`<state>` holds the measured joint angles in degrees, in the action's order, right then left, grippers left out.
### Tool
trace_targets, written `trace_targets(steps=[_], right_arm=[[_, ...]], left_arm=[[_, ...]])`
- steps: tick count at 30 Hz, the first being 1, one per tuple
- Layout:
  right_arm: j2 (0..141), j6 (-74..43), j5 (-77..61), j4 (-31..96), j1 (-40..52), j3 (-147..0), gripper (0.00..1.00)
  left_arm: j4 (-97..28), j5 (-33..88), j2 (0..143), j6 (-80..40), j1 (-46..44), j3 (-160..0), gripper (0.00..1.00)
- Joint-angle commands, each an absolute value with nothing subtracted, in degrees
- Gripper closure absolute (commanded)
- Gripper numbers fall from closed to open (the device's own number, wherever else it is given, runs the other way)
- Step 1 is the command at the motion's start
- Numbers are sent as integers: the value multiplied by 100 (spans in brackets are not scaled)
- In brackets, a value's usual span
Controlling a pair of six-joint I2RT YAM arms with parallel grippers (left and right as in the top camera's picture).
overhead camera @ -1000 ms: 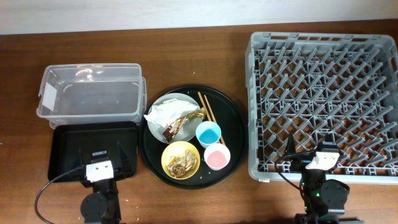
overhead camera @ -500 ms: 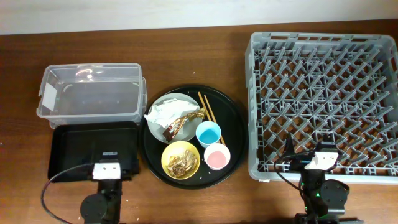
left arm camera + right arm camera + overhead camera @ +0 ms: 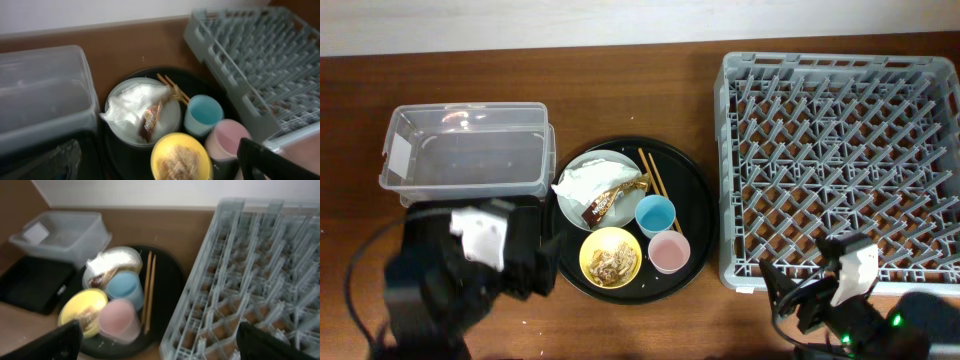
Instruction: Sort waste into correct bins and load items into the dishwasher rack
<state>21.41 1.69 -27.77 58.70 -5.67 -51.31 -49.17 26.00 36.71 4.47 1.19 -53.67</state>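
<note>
Starting with napkin [image 3: 131,101] on plate [image 3: 172,114], wrapper [image 3: 150,121] touching it. Left gripper [image 3: 155,156] spread wide, empty, short of plate. Best guess: pinch high crumple only, avoid wrapper, lift clear, carry to tub [image 3: 45,95]. Right gripper [image 3: 157,332] wide, empty, beside rack [image 3: 250,255].

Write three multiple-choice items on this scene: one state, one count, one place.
1. The bowl holds: A) scraps B) nothing C) water.
2. Cups on the tray: A) one B) two C) three.
3. The napkin lies: A) in the bowl B) on the plate C) in a cup.
Answers: 1 A, brownish bits sit in its middle; 2 B, the blue cup and the pink cup stand side by side; 3 B, it rests on the plate, touching the wrapper.
</note>
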Motion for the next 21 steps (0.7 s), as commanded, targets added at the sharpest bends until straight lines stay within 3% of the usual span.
trace_targets(steps=[1, 5, 8, 10, 13, 15, 17, 18, 21], right_arm=[[2936, 102, -3496, 6506, -602, -6069, 1], [3319, 104, -3850, 6687, -602, -6361, 1], [3433, -1111, -2659, 6672, -602, -6359, 1], [3439, -1828, -1909, 6735, -602, -6359, 1], [3439, -2003, -1881, 6799, -602, -6359, 1], [3439, -2003, -1879, 6952, -602, -6359, 1], [3439, -2001, -1879, 7111, -602, -6359, 1], [3439, -2001, -1879, 7172, -602, -6359, 1], [3439, -2001, -1879, 7242, -602, -6359, 1]], left_arm=[[-5671, 3247, 4724, 215, 128, -6602, 1], [-5793, 4287, 5157, 213, -5, -6707, 1], [-6095, 3142, 5570, -255, -1194, -6626, 2], [-5920, 2355, 5966, -928, -2086, -6477, 11], [-5124, 993, 7225, -2154, -3795, -6272, 24], [-4860, 478, 7990, -2648, -4368, -6272, 31], [-4641, 458, 8680, -3009, -4703, -6272, 44], [-4504, 449, 9118, -3203, -4805, -6272, 55], [-4300, 464, 9531, -3387, -4831, -6272, 72]])
